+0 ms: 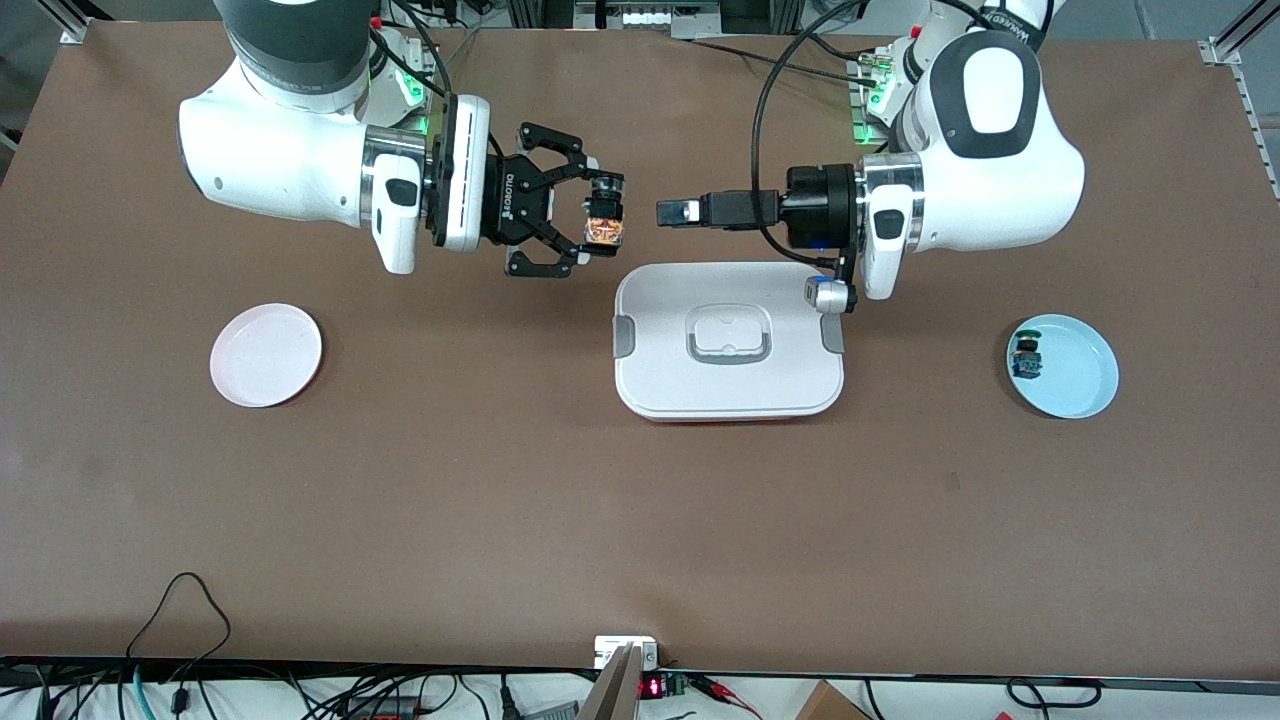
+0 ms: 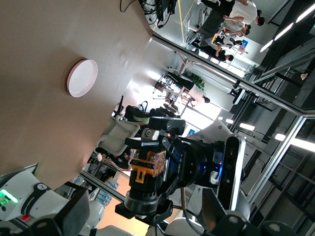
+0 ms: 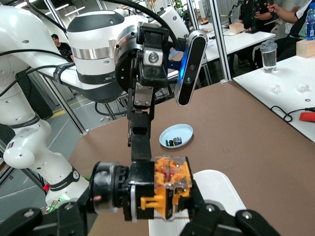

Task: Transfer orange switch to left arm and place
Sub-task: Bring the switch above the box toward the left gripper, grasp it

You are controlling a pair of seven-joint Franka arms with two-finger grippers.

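Observation:
The orange switch (image 1: pixel 605 230) hangs in the air, with my right gripper (image 1: pixel 597 215) shut on its two ends. In the right wrist view the switch (image 3: pixel 170 189) shows its black body and orange clip. My left gripper (image 1: pixel 672 212) faces it end-on, a small gap away, open and holding nothing. In the left wrist view its fingers (image 2: pixel 74 211) stand wide apart with the switch (image 2: pixel 146 167) ahead of them. Both grippers hover over the table, by the edge of the white box (image 1: pixel 660 385) that faces the robots' bases.
A pink plate (image 1: pixel 266 354) lies toward the right arm's end of the table. A light blue plate (image 1: pixel 1085 385) toward the left arm's end holds a green-capped switch (image 1: pixel 1027 357). Cables run along the table's edge nearest the front camera.

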